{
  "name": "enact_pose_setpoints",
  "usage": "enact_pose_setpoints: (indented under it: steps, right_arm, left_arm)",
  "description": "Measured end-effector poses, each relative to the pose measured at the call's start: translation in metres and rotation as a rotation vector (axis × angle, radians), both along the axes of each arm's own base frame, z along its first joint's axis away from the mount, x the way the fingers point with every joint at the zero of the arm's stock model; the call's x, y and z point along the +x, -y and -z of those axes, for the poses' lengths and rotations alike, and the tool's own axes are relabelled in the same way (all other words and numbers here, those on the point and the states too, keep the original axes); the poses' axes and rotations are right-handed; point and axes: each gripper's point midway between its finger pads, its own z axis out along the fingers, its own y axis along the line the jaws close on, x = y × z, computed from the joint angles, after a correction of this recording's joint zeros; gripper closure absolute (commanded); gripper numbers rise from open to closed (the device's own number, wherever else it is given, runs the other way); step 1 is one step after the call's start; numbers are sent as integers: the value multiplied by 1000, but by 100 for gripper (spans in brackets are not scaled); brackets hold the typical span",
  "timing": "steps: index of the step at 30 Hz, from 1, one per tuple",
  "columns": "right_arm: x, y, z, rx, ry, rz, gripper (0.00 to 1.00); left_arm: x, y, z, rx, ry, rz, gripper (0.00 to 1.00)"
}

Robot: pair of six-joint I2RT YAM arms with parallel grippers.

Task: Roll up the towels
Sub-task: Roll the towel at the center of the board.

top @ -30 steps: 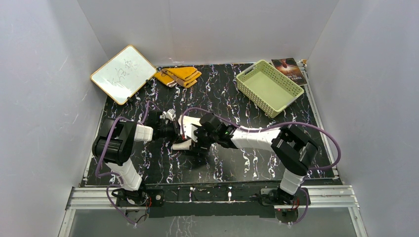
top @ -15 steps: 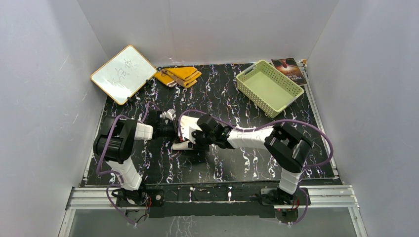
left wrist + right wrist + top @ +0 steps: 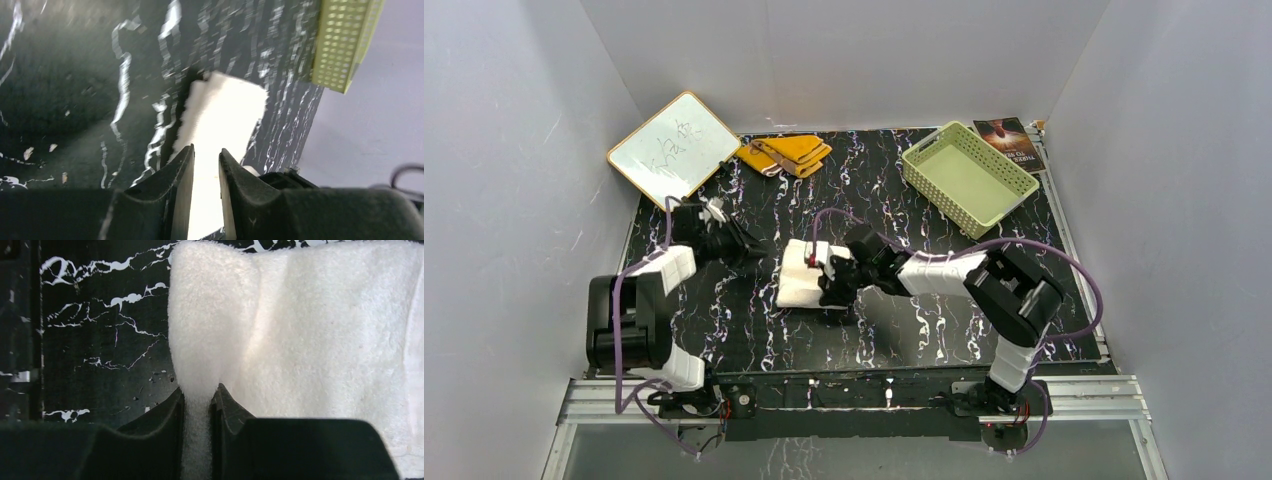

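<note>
As we looked from the arm bases at 6 o'clock across the black marbled table, the first task item we met was the cream towel, lying as a folded pad a little toward 8 o'clock of the table's middle. The right gripper reached it from its 3 o'clock side, and in the right wrist view we saw that gripper nipped on a raised ridge of the cream towel, the pile squeezed thin between the two dark fingers while the rest of the cloth lay spread on the table. The left gripper sat at 9 o'clock of the towel, near it but apart. Its own camera showed the gripper with its fingers parted by a narrow gap and gripping nothing, with the towel on the table ahead of them. Farther off, at 11 o'clock by the back edge, the mustard towel lay folded flat, well apart from both arms. Just beside it at 10 o'clock a whiteboard leaned at the table's corner. At 1 o'clock stood the green basket, also seen in the left wrist view, and a booklet lay just beyond it in the far corner.
</note>
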Motion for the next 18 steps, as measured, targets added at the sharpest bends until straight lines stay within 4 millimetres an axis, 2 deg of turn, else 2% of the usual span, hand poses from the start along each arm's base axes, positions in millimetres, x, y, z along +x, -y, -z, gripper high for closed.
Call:
enact_pose_setpoints:
  steps: [5,8,12,16,18]
  right_arm:
    - [17,1,-4,60,-226,36,81]
    - [34,-2,-7,87,-337,62,78]
    - [50,-1,-6,127,-549,115,77]
    - [53,6,10,138,-756,173,74]
    - [54,7,11,156,-839,185,74]
  left_arm:
    - [22,-2,-68,47,232,68,78]
    - [20,5,-88,40,312,126,80]
    - [0,30,-82,0,308,227,83]
    - [-30,61,-60,-79,245,295,85]
    - [-43,74,-47,-126,199,311,85]
